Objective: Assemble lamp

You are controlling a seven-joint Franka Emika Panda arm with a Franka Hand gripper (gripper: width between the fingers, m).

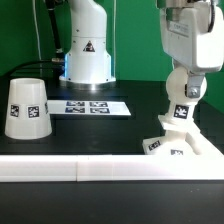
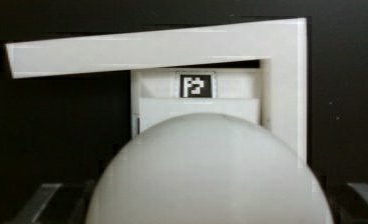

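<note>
The lamp bulb [image 1: 181,110], white with a black tag, stands upright on the flat square base [image 1: 172,132] at the exterior view's right. My gripper [image 1: 184,88] sits around the bulb's ball top. In the wrist view the ball [image 2: 199,165] fills the foreground, with the base [image 2: 145,52] beyond it. My fingers [image 2: 44,205] show only at the frame's corners, and a dark gap separates each from the ball, so the gripper [image 2: 199,208] looks open. The cone shade [image 1: 25,108] stands alone at the exterior view's left.
The marker board [image 1: 92,107] lies mid-table, in front of the arm's pedestal [image 1: 86,55]. A long white rail [image 1: 90,170] runs along the front edge, right by the base.
</note>
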